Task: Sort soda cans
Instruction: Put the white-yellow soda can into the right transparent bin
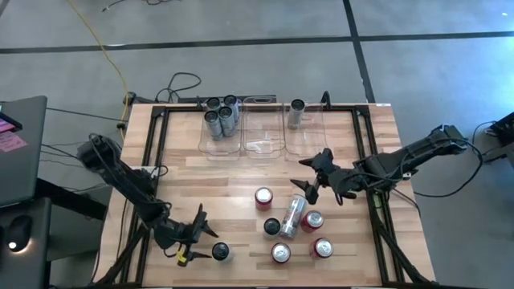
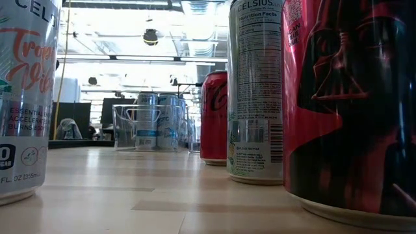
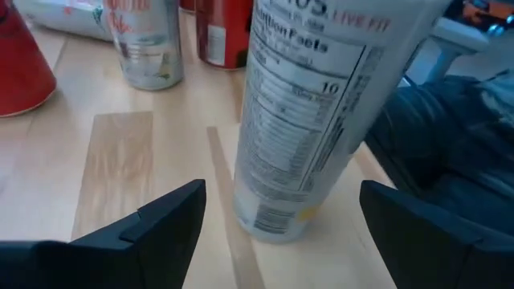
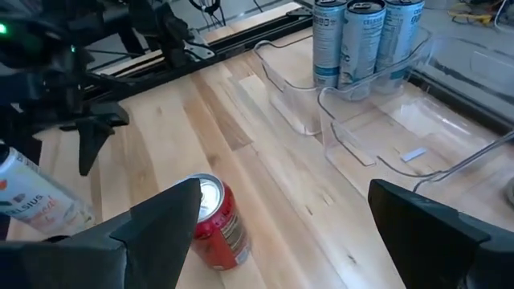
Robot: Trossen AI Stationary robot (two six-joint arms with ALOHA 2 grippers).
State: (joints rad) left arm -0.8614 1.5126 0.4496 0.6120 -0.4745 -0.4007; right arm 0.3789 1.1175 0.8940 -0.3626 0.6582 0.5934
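- While the left arm reaches along the near left part of the pale wooden desk [image 1: 241, 172], its left claw [image 1: 202, 229] stands spread wide, gripping nothing, just beside an upright silver-grey drink can with a dark top [image 1: 220, 252] at the desk's front edge.
- In the left wrist view that white-labelled can [image 3: 321, 112] stands between the two dark fingers [image 3: 161, 221], touching neither of them.
- The right claw [image 1: 315, 178] hangs over the middle of the desk with its fingers apart and empty, just above a red can with a silver top [image 1: 263, 197]; the right wrist view shows this red can [image 4: 217, 221] upright between its fingers, untouched.
- A silver-grey can lying on its side [image 1: 294, 215] rests among the loose group near the front, with a dark-topped upright can [image 1: 272, 226] touching or just beside it.
- Three more red cans stand there: one [image 1: 312, 221] beside the fallen can, one [image 1: 280, 254] at the front and one [image 1: 323, 248] to its right.
- At the far edge sit three clear rectangular plastic bins: the left bin [image 1: 202, 143] holds four silver-grey cans [image 1: 220, 116], the middle bin [image 1: 261, 144] shows none, and the right bin [image 1: 313, 140] holds one silver-grey can [image 1: 296, 112].
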